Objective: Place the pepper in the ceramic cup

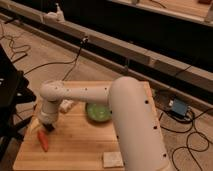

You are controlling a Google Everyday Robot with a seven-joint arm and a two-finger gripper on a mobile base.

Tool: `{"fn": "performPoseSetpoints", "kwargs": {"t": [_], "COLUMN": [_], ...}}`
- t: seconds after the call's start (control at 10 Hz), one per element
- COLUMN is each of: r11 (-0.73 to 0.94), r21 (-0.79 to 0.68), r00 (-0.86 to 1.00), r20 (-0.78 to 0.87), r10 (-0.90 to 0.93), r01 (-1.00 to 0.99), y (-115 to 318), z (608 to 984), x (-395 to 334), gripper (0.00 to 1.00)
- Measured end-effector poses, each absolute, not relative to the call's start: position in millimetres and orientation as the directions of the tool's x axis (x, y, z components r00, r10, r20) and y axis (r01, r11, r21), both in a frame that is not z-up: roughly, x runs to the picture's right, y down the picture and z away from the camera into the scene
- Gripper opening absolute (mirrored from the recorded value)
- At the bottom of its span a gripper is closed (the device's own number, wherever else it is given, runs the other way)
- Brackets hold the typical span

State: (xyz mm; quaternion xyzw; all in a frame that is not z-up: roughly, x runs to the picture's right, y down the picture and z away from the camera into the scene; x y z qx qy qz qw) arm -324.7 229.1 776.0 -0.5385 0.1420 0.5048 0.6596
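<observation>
The pepper (43,141) is a small orange-red tapered vegetable lying on the wooden table (75,150) near its front left corner. My gripper (48,126) hangs from the white arm's wrist just above and slightly behind the pepper's upper end, very close to it. A small white object (66,105) lies behind the arm, left of the green bowl. It is partly hidden, and I cannot tell whether it is the ceramic cup.
A wide green bowl (98,112) sits mid-table, partly behind my white arm (125,115). A flat white square piece (112,159) lies at the table's front edge. A dark stand (12,95) is left of the table. Cables run across the floor.
</observation>
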Motion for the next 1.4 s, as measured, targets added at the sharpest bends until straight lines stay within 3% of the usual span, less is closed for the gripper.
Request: {"fn": "performPoseSetpoints", "kwargs": {"t": [0.7, 1.4], "r11": [0.030, 0.032], "r21": [-0.545, -0.522], "r00": [0.501, 0.485], "r20": [-0.747, -0.768], "r10": [0.438, 0.419], "r01": [-0.838, -0.853], "y": [251, 257], "z": [789, 798], "x": [-356, -369], "gripper": [0.78, 0.10]}}
